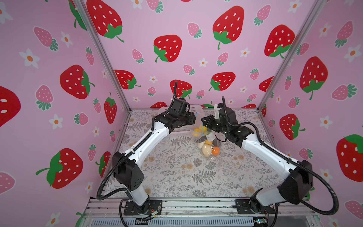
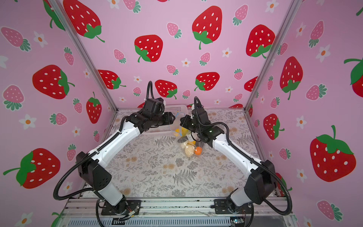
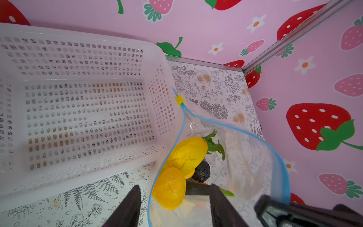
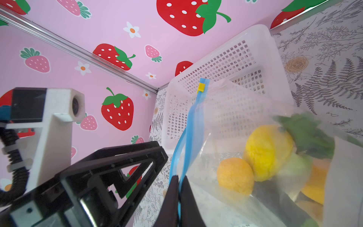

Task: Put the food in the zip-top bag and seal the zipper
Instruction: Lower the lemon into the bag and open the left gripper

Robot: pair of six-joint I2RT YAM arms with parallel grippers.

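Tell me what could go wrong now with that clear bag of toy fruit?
The right gripper pinches only the thin light-blue zipper strip of the clear crinkly plastic bag; the weight of the toy fruit might pull it free. The mouth gapes, and the yellow slider hangs beside the white mesh plastic basket, where it might snag.

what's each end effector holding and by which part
Right end effector pinches the zip-top bag by its blue zipper strip; left end effector is open, holding nothing.
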